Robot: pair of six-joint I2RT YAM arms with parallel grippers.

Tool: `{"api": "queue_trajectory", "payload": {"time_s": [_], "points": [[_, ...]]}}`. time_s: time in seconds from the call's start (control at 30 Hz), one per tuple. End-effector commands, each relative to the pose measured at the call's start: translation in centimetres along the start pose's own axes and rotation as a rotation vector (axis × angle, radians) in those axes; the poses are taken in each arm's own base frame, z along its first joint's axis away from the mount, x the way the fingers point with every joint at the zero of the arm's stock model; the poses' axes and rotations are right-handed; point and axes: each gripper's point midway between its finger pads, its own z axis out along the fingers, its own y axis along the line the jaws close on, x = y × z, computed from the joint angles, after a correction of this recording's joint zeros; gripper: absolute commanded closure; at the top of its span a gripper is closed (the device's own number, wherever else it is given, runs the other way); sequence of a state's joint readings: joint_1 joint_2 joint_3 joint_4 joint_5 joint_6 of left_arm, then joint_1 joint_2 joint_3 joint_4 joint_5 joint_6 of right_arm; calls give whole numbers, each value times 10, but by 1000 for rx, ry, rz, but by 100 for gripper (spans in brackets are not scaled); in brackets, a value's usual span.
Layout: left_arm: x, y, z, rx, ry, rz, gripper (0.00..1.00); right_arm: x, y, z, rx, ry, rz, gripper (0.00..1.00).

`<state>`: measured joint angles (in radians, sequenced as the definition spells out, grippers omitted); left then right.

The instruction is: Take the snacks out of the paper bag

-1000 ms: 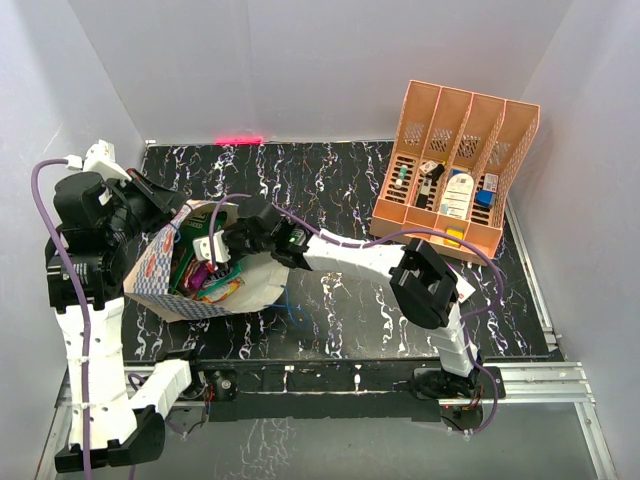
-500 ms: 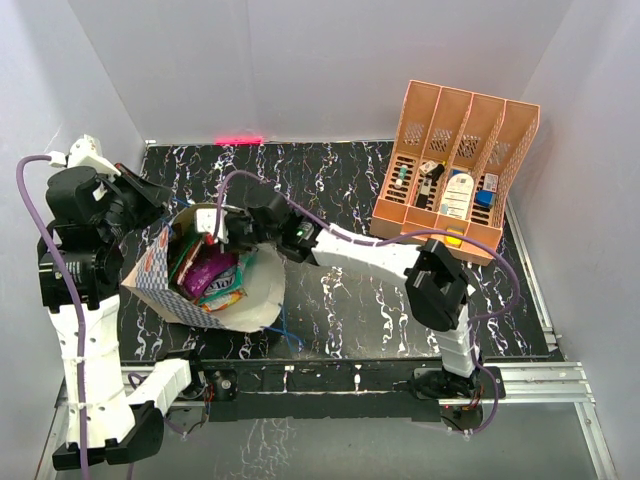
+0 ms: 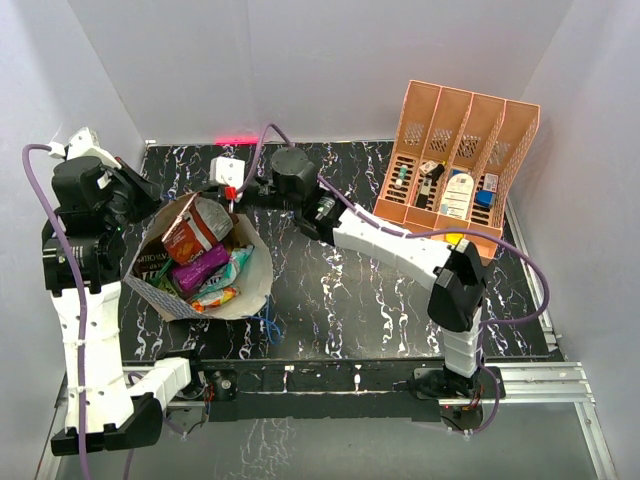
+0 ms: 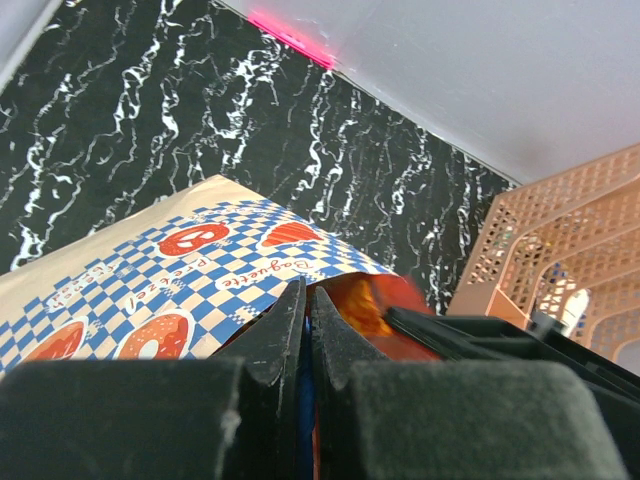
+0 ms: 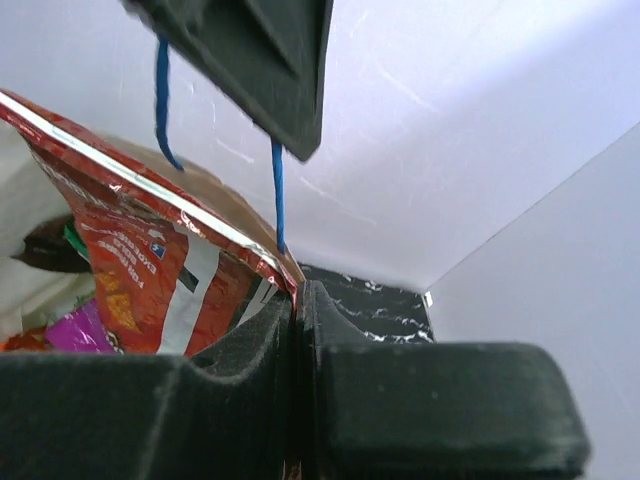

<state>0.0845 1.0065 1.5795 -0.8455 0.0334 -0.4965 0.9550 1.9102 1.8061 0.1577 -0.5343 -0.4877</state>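
Note:
The paper bag (image 3: 255, 285) lies open-mouthed at the table's left, with its checked outside in the left wrist view (image 4: 190, 290). Purple (image 3: 200, 268), teal (image 3: 236, 264) and orange (image 3: 218, 297) snacks lie inside. My left gripper (image 3: 146, 205) (image 4: 306, 296) is shut on the bag's blue cord handle at its far left rim. My right gripper (image 3: 233, 193) (image 5: 297, 296) is shut on a top corner of the red-brown chip bag (image 3: 190, 236) (image 5: 140, 270), which stands half out of the bag's mouth.
A salmon-orange file rack (image 3: 455, 170) with small items stands at the back right, and it also shows in the left wrist view (image 4: 560, 230). The bag's other blue cord handle (image 3: 272, 325) trails on the table by the front. Grey walls enclose the table.
My right gripper has pulled back and up out of the bag's mouth, drawing the red-brown chip bag up with it. The bag has opened wider and its mouth has turned more upward.

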Motion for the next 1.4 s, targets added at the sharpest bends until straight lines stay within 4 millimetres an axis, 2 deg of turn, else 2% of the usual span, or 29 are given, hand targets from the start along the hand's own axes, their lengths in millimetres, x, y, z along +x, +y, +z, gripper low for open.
{"api": "queue_trajectory", "payload": {"time_s": [0.0, 0.07, 0.13, 0.3, 0.4, 0.47, 0.57, 0.7, 0.83, 1.03, 1.1, 1.17, 1.27, 1.37], "points": [[-26, 1, -9, -25, -96, 54, 100, -127, -44, -31, 115, -212, -105, 93], [-29, 0, -10, -23, -110, 58, 100, -138, -47, -40, 135, -212, -108, 93], [-32, -1, -10, -20, -121, 59, 100, -163, -53, -61, 172, -231, -121, 93], [-35, -1, -10, -17, -142, 66, 100, -200, -60, -105, 262, -246, -148, 93], [-34, -1, -10, -9, -149, 68, 100, -208, -72, -133, 366, -216, -176, 93], [-33, -1, -12, -6, -158, 68, 100, -197, -86, -149, 455, -151, -235, 93], [-34, 0, -14, -4, -169, 69, 100, -158, -115, -175, 596, -14, -251, 93], [-34, -4, -14, 15, -167, 58, 100, -86, -149, -209, 652, 102, -203, 93], [-33, -10, -15, 45, -159, 39, 100, -3, -171, -217, 625, 192, -151, 93], [-34, -17, -17, 70, -149, 27, 100, 80, -221, -231, 629, 268, -155, 93], [-35, -18, -18, 73, -150, 24, 100, 113, -230, -232, 596, 313, -183, 93], [-35, -18, -18, 74, -151, 23, 100, 139, -227, -226, 527, 344, -203, 93], [-36, -19, -19, 79, -153, 22, 100, 175, -209, -220, 436, 405, -143, 93], [-36, -20, -19, 84, -154, 23, 100, 210, -166, -225, 372, 445, -48, 93]]}}
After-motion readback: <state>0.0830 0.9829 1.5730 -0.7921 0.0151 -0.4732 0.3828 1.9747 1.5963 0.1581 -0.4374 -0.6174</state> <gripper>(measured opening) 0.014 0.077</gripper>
